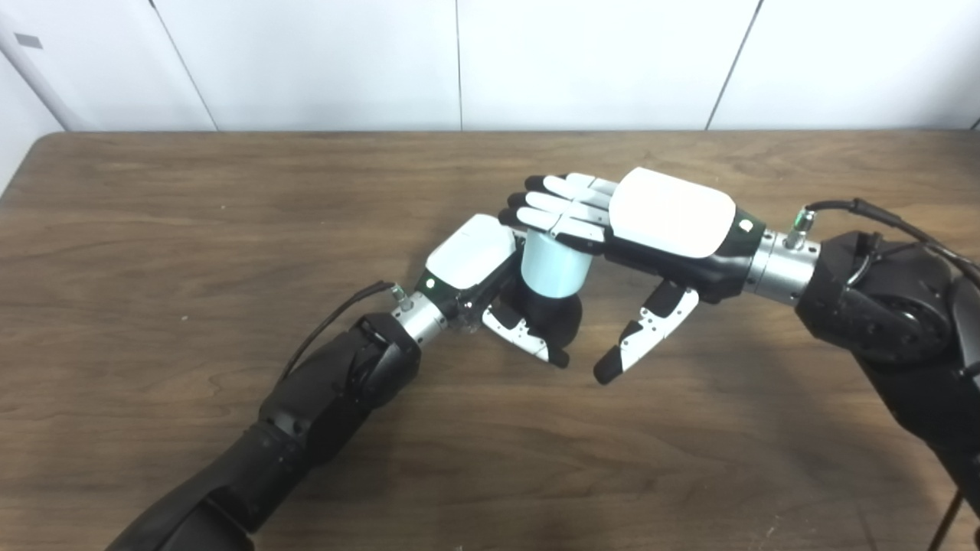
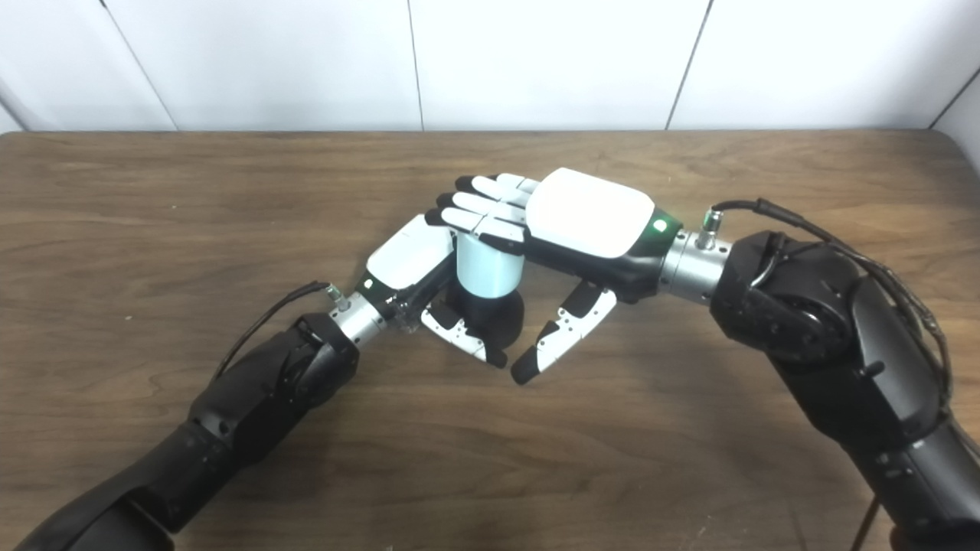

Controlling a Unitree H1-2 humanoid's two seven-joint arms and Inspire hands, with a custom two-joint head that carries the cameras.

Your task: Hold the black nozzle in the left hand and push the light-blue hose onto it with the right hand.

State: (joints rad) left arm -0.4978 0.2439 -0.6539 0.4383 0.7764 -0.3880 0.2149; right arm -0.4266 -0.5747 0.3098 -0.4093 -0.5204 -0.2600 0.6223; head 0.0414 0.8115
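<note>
Left eye view: on the wooden table (image 1: pixel 191 252), the right hand (image 1: pixel 651 229) lies flat, fingers spread atop the light-blue hose (image 1: pixel 553 264). The left hand (image 1: pixel 498 291) grips the black nozzle (image 1: pixel 555 315) directly beneath the hose.

A pale, light-blue hose (image 1: pixel 553 264) stands out at the centre, with a black nozzle (image 1: pixel 555 315) showing beneath it at 6 o'clock. The left hand (image 1: pixel 490 287) has a glossy white back, black underside and white thumb segments tipped in black. The right hand (image 1: pixel 651 229) matches: white shell, white fingers with black tips, silver wrist with a small green light. Both arms are matte black. The surface (image 1: pixel 191 245) is dark brown wood grain; the wall (image 1: pixel 321 61) at 12 o'clock is white with thin dark seams.
</note>
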